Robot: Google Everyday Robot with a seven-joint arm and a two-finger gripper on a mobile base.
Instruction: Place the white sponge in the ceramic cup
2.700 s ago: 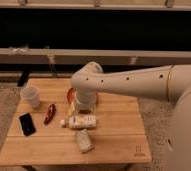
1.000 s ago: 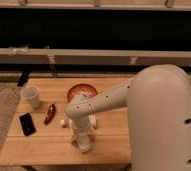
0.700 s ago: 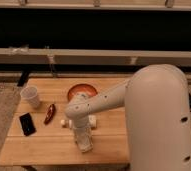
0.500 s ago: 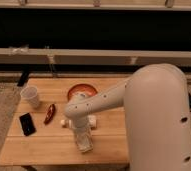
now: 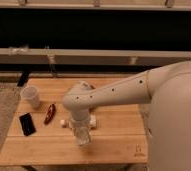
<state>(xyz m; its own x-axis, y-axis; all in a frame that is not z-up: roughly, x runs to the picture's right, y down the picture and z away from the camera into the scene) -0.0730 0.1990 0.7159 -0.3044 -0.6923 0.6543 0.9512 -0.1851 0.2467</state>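
Note:
The ceramic cup [image 5: 30, 95] stands upright at the table's far left, plain white with a wide rim. My arm reaches in from the right and bends down over the table's front middle. My gripper [image 5: 81, 135] points straight down onto the spot where the white sponge [image 5: 83, 143] lies. The pale sponge shows at the gripper's tip. The cup is well to the left of the gripper and further back.
A red pepper-like object [image 5: 50, 113] and a black phone [image 5: 27, 124] lie left of the gripper. A white bottle [image 5: 64, 122] lies behind the gripper, partly covered by it. The arm's wrist hides the orange bowl. The wooden table [image 5: 119, 142] ends close in front.
The arm has swung from over the bowl down to the sponge at the front. Over the last second the gripper has sunk and closed. Nothing else moved.

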